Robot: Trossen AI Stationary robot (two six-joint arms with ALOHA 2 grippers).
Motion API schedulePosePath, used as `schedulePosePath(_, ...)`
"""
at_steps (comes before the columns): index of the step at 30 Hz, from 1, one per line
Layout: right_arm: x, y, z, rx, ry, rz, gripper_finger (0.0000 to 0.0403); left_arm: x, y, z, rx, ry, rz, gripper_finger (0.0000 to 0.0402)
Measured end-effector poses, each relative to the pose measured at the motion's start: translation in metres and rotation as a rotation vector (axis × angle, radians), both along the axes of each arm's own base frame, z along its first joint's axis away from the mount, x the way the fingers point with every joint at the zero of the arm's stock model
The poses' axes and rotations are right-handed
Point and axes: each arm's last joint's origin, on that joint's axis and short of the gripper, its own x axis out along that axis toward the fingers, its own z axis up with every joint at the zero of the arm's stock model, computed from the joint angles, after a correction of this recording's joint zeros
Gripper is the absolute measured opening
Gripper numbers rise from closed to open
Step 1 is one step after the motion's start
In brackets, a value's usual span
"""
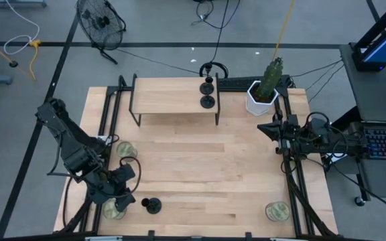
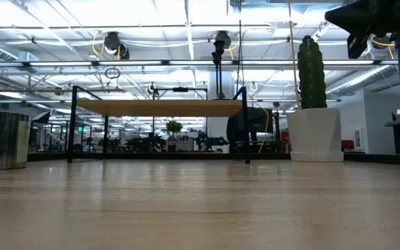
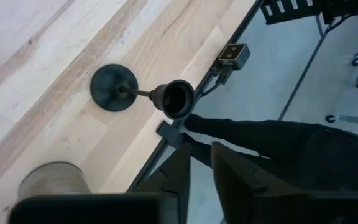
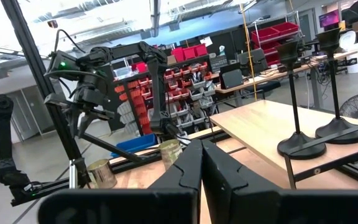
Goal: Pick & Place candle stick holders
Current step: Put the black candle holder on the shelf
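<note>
Seen from straight above, a pale wooden table (image 1: 200,167) fills the middle of the scene, with wide bare boards across its centre. At the far left, the left arm reaches in over the table's near-left corner, and the left gripper (image 1: 120,199) hangs well above that near edge with its fingers (image 3: 178,177) drawn close together, a narrow slit between them, holding nothing. Just beside it to the right, one black candle stick holder (image 1: 152,205) stands upright on its round base, close to the near edge; the left wrist view looks down on its base, thin stem and cup. Two greenish glass jar candles (image 1: 126,149) sit on the left side — one near the left edge, the other (image 1: 113,209) right at the near-left corner beside the gripper. Toward the back, a raised wooden shelf (image 1: 169,96) on black legs spans the far edge, and two more candle stick holders (image 1: 208,102) stand upright at its right end, one behind the other. Further right, a white pot with a cactus (image 1: 263,94) occupies the far-right corner. A third jar candle (image 1: 277,211) rests near the near-right corner. At the right edge, the right arm waits, its right gripper (image 1: 271,127) raised above the boards with fingers pressed together, empty — well apart from everything else.
</note>
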Motion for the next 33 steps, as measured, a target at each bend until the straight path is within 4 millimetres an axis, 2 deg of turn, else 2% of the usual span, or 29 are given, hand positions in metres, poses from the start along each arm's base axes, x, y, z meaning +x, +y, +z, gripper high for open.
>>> schedulePosePath(8,0.0,0.0,0.0,0.0,0.0,0.0,0.0,0.0,0.003,-0.001,0.053,-0.03,0.05,0.0198)
schedulePosePath(13,0.0,0.0,0.0,0.0,0.0,0.0,0.0,0.002,0.001,0.0,0.035,-0.045,0.053,0.0242)
schedulePosePath(19,0.0,0.0,0.0,0.0,0.0,0.0,0.0,0.002,-0.004,0.004,0.03,-0.117,0.029,0.0262)
schedulePosePath(27,0.0,0.0,0.0,0.0,0.0,0.0,0.0,-0.007,-0.027,-0.005,0.195,-0.216,-0.175,0.0269)
schedulePosePath(33,0.0,0.0,0.0,-0.002,0.0,0.0,0.0,-0.018,-0.045,-0.016,0.326,-0.269,-0.188,0.0269)
